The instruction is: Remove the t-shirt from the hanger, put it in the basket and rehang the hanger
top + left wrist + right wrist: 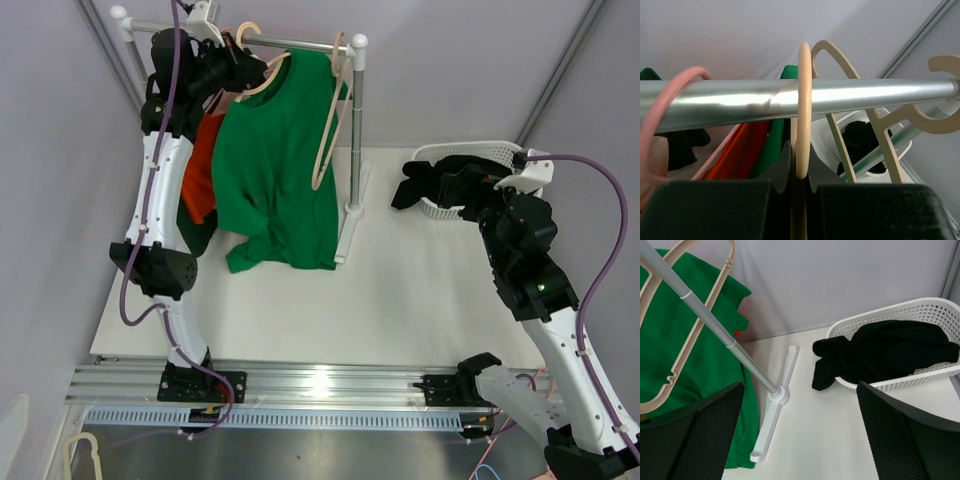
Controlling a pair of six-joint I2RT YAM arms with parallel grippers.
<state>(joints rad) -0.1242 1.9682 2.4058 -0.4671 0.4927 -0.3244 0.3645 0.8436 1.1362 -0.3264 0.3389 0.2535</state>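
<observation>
Left gripper (801, 172) up at the rail (875, 95), jaws nearly closed, seemingly pinching the beige hanger (804, 100) carrying the green t-shirt (280, 170). Right gripper (800, 435) wide open, empty, near the basket (875, 322).

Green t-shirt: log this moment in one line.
left end effector: shut on hanger | green t-shirt: on hanger | right end effector: open, empty

The left arm (160, 170) reaches up and forward, and the left gripper (801, 167) is closed tight on a hanger hook (804, 100). The right arm (530, 270) is bent, with the right gripper (799, 405) wide open.
</observation>
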